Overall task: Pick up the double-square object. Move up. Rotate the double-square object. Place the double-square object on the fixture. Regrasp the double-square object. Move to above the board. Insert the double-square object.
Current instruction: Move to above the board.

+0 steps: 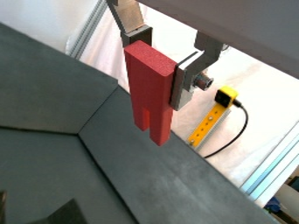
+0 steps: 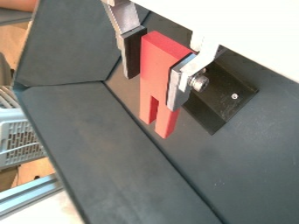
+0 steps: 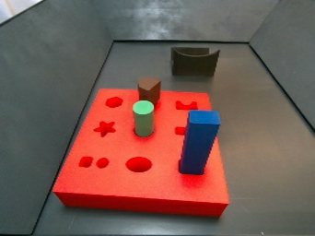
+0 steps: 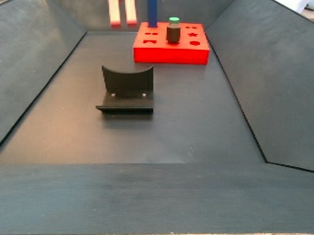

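In both wrist views my gripper (image 1: 158, 68) (image 2: 156, 63) is shut on the double-square object (image 1: 149, 101) (image 2: 159, 101). It is a flat red block with a slot that splits its free end into two legs. It hangs well above the dark floor. The fixture (image 3: 193, 61) (image 4: 125, 90), a dark block with a U-shaped notch, stands on the floor and shows past the fingers in a wrist view (image 2: 229, 101). The board (image 3: 87, 189) (image 4: 172, 55) is a red slab with shaped holes. In a side view the object's red legs (image 4: 119, 11) show at the upper edge.
On the board stand a tall blue block (image 3: 200, 141), a green cylinder (image 3: 143, 118) and a brown hexagonal peg (image 3: 149, 88). Sloped dark walls (image 3: 62, 64) enclose the floor. A yellow power strip and a black cable (image 1: 216, 109) lie outside the wall.
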You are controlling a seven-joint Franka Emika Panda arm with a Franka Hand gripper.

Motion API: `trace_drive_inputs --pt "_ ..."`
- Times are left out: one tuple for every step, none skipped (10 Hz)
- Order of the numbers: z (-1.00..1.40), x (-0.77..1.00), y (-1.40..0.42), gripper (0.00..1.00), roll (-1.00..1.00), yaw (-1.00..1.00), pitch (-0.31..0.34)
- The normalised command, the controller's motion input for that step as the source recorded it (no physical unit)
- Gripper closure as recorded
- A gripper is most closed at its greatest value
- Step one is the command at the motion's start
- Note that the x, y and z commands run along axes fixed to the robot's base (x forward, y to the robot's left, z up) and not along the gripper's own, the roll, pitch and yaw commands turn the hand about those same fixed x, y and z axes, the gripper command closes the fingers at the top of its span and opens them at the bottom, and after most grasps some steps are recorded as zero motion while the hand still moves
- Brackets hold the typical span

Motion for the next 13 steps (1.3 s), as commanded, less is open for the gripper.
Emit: trace_drive_inputs --pt "0.70 -0.04 0.00 1.00 -0.07 0.01 0.088" --pt "0.52 -0.03 0.00 1.00 -0.07 0.02 0.098" --pt "0.34 -0.01 -0.01 1.00 -0.06 0.04 0.106" --pt "0.13 -0.45 -1.00 1.00 -1.00 -0.16 -0.067" --pt "0.12 -0.45 -1.00 1.00 -1.00 -0.16 -0.079" --pt "0.12 -0.48 -1.00 1.00 -1.00 -0.16 -0.085" --pt "0.12 -0.49 -1.00 1.00 -1.00 -0.17 -0.087" --pt "0.12 -0.50 -1.00 1.00 -1.00 -0.18 -0.077" --pt "0.12 -0.50 -1.00 1.00 -1.00 -0.18 -0.067" --pt "0.12 -0.52 -1.00 1.00 -1.00 -0.19 -0.059" --pt "0.12 -0.54 -1.00 1.00 -1.00 -0.19 -0.048" --pt "0.12 -0.56 -1.00 1.00 -1.00 -0.19 -0.047" --pt "0.10 -0.48 -0.82 1.00 -1.00 -0.18 -0.049"
